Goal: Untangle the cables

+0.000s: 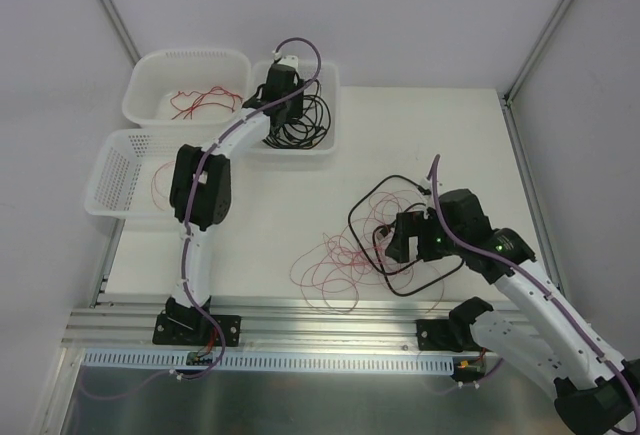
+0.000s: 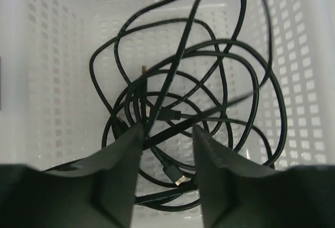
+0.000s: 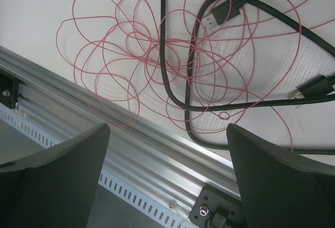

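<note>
Left gripper (image 2: 166, 133) loose, jaws apart over black cables (image 2: 184, 44) coiled in white basket (image 2: 298, 39). Right gripper (image 3: 168, 128) spread wide above red wires (image 3: 172, 60) on tabletop (image 3: 31, 8).

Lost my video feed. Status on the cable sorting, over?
Left gripper open over black cables in basket. Right gripper open above table. Red wire and black cable there intertwined.

Table (image 1: 300, 170) w/ baskets (image 1: 115, 183), red+blk cables (image 3: 163, 29).

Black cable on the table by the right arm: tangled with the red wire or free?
Tangled. In the right wrist view the black cable runs through the loops of the red wire, crossing them at many spots.
</note>
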Tool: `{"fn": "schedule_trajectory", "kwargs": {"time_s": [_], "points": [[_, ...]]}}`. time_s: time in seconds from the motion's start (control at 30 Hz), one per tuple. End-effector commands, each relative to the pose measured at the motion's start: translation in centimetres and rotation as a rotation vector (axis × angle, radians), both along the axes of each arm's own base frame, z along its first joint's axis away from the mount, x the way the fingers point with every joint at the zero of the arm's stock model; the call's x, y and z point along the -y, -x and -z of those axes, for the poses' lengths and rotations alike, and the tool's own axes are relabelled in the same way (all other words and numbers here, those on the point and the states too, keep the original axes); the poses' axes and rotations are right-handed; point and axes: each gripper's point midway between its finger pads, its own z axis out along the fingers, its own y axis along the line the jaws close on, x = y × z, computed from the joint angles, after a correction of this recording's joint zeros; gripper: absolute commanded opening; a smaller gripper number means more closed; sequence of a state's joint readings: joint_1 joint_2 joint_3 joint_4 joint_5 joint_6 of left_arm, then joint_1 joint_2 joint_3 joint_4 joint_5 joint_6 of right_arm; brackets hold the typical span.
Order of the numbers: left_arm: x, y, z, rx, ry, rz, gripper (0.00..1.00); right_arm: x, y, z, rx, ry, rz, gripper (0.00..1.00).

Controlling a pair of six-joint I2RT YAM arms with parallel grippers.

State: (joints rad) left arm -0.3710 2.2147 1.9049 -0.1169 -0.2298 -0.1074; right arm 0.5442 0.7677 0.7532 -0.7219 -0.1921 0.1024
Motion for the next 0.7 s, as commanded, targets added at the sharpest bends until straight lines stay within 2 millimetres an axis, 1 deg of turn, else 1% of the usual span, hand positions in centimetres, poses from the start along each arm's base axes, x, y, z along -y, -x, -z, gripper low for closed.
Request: {"fn": "schedule_trajectory", "kwargs": {"time_s": [0.0,0.07,0.1,0.13,0.17,0.2,0.23,0.27,0.3,0.33,0.37,0.43,0.47,0.53,0.57,0.63,0.67], "points": [[0.3,2.0,-4.9,0.029,0.115,0.026,0.51,0.9,-0.2,-1.2,0.043,0.035,0.018,1.0],[1.1,3.0,-5.6,0.014,0.165,0.061,0.55,1.3,-0.2,-1.3,0.051,0.05,0.027,0.99],[1.4,3.8,-6.4,0.012,0.188,0.08,0.59,1.3,-0.2,-1.5,0.054,0.047,0.029,1.0],[1.7,4.5,-6.7,0.0,0.213,0.093,0.6,1.4,-0.2,-1.5,0.054,0.05,0.031,0.99],[2.0,5.2,-6.5,-0.017,0.232,0.112,0.63,1.4,-0.1,-1.7,0.061,0.04,0.037,1.0],[2.0,5.9,-7.8,-0.003,0.251,0.117,0.65,1.4,0.0,-1.8,0.063,0.035,0.038,1.0],[1.9,6.4,-8.1,-0.008,0.267,0.109,0.7,1.4,0.1,-1.8,0.061,0.03,0.039,1.0],[1.7,7.3,-9.0,0.0,0.277,0.108,0.72,1.5,0.2,-1.8,0.061,0.025,0.042,0.99],[1.6,7.7,-9.6,0.005,0.293,0.102,0.74,1.5,0.4,-2.0,0.066,0.017,0.044,1.0],[1.8,8.4,-10.2,0.003,0.313,0.12,0.8,1.5,0.5,-2.0,0.067,0.016,0.043,1.0],[1.8,9.5,-11.8,0.02,0.336,0.137,0.82,1.6,0.5,-2.0,0.067,0.017,0.045,1.0],[2.0,11.0,-13.3,0.028,0.367,0.155,0.9,2.0,0.7,-1.6,0.056,0.035,0.051,1.0],[2.3,12.7,-14.6,0.042,0.382,0.174,0.93,2.0,0.8,-1.4,0.046,0.041,0.053,1.0],[2.8,14.8,-15.2,0.028,0.407,0.195,0.98,2.0,0.7,-1.0,0.033,0.054,0.056,1.0],[3.4,17.2,-15.2,0.011,0.413,0.226,0.99,2.1,0.7,-0.6,0.024,0.059,0.058,1.0],[4.3,19.9,-14.7,-0.022,0.434,0.257,0.99,2.1,0.4,0.0,0.004,0.074,0.079,1.0],[4.2,21.9,-13.5,-0.051,0.435,0.265,0.99,2.2,0.3,0.5,-0.01,0.083,0.09,1.0]]}}
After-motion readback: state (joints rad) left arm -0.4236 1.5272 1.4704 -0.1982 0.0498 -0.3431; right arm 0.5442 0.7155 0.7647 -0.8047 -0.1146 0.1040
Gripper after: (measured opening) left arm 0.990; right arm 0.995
